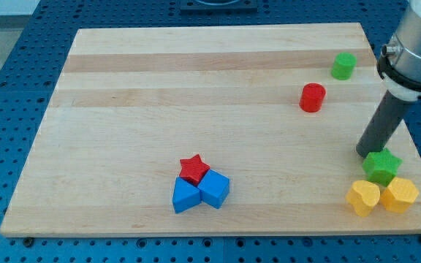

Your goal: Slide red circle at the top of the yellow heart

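The red circle (pixel 313 97) sits in the upper right of the frame on the wooden board (pixel 159 88), well apart from the yellow heart (pixel 362 197), which lies near the lower right corner. Just right of the heart, touching it or nearly so, is a second yellow block (pixel 400 194) (its shape looks roughly six-sided). A green star (pixel 381 166) sits just above the two yellow blocks.

My tip (pixel 365 153) rests on the board at the right edge of the frame, just up and left of the green star and seemingly against it, below and to the right of the red circle. The rod has no fingers, so nothing is clasped or let go.

A green round block (pixel 343 66) stands near the upper right corner. In the lower middle, a red star (pixel 194 169) nestles against two blue blocks (pixel 200 192).
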You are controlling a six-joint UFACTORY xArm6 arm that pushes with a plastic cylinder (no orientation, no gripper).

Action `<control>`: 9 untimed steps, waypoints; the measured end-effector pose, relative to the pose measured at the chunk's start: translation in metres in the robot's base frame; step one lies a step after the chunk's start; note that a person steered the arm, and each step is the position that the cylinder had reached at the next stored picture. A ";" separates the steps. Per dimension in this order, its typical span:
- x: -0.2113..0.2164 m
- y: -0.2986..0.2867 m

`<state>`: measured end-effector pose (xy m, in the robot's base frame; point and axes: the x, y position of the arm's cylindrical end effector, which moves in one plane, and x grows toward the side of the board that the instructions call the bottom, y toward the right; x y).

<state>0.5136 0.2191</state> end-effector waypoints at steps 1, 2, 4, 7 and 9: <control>0.004 0.000; -0.013 -0.002; -0.091 -0.005; -0.108 -0.062; -0.138 -0.082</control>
<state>0.3759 0.1371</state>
